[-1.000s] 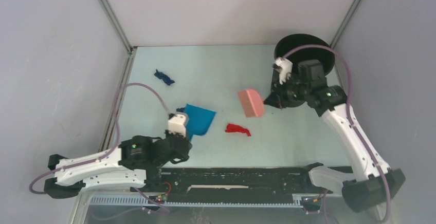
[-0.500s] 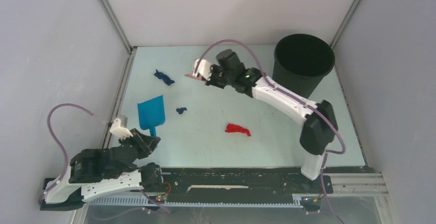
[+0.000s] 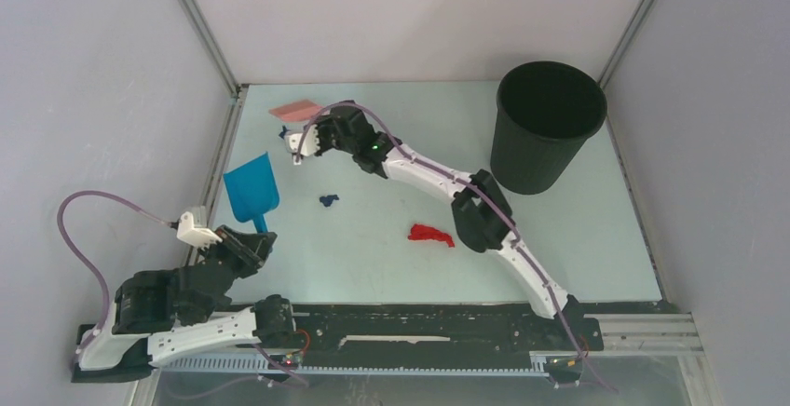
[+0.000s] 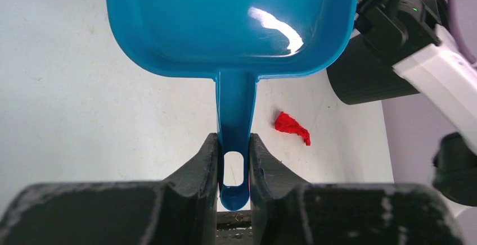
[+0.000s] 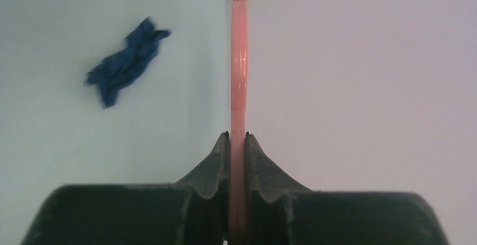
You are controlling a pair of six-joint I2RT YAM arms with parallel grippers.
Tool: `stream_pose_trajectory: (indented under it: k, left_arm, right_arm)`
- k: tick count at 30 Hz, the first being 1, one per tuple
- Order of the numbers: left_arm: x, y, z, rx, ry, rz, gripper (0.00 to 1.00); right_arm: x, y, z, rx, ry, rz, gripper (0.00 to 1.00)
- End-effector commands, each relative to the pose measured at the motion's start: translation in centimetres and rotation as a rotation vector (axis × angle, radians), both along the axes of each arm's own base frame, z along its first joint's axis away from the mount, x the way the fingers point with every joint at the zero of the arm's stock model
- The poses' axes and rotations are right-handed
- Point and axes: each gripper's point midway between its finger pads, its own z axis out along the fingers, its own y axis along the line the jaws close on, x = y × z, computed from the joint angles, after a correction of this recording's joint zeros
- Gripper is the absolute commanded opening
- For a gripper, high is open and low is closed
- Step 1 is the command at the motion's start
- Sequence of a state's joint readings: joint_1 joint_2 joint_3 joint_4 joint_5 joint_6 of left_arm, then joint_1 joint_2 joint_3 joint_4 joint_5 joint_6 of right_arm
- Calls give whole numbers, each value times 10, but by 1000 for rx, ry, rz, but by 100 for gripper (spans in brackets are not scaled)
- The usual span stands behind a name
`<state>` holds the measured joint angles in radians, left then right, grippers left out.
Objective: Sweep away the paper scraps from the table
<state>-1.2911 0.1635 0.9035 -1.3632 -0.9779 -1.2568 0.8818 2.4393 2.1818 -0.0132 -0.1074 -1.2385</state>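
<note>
Mint-green table fills my top view, boxed in by grey walls, and I read it as a dial with 12 o'clock at the far edge. A black bin stands at 2 o'clock.

My left gripper sits at about 8 o'clock near the left frame edge. In its wrist view the fingers are pinched narrow on the handle of the blue dustpan, just above the hanging hole. The pan reaches out toward 12 o'clock from the gripper and lies at 9 o'clock in the top view. I cannot tell whether its lip touches the table.

My right arm stretches across the table to 10 o'clock. The right gripper is clamped tight on the pink hand brush, which its wrist camera sees edge-on as a thin strip. From above, the brush lies just beyond the gripper near the far left corner.

The paper scraps are three:
- A dark blue scrap lies on the table at 10 o'clock, just beside the brush and partly hidden by the gripper from above.
- A smaller dark blue bit lies at 9 o'clock, near the dustpan but apart from it.
- A red scrap lies just toward 6 o'clock from the centre, well apart from both tools.
</note>
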Motion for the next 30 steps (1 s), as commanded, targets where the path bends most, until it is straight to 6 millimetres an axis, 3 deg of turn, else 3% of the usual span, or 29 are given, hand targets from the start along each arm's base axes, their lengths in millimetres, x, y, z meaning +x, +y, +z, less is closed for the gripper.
stream_pose_trajectory:
  k: [1,5,9,16,25,30]
  left_arm:
    - [4,3,13,-3,-47,14,0]
    - [2,3,14,-11,-50,-11,0]
    - [-1,6,13,-15,-51,-24,0]
    - [-2,12,7,3,-50,-20,0]
    - [-2,26,18,51,-68,-17,0]
    - [-1,27,24,87,-78,-18,0]
  right_arm:
    - [6,43,45,66,-243,118,0]
    - [-1,59,9,-11,-304,212,0]
    - [-11,57,-25,-114,-247,250,0]
    - [-28,36,-50,-226,-129,255,0]
    - [-72,-8,-53,-308,69,235,0]
    - [-138,-66,-60,-451,274,219,0]
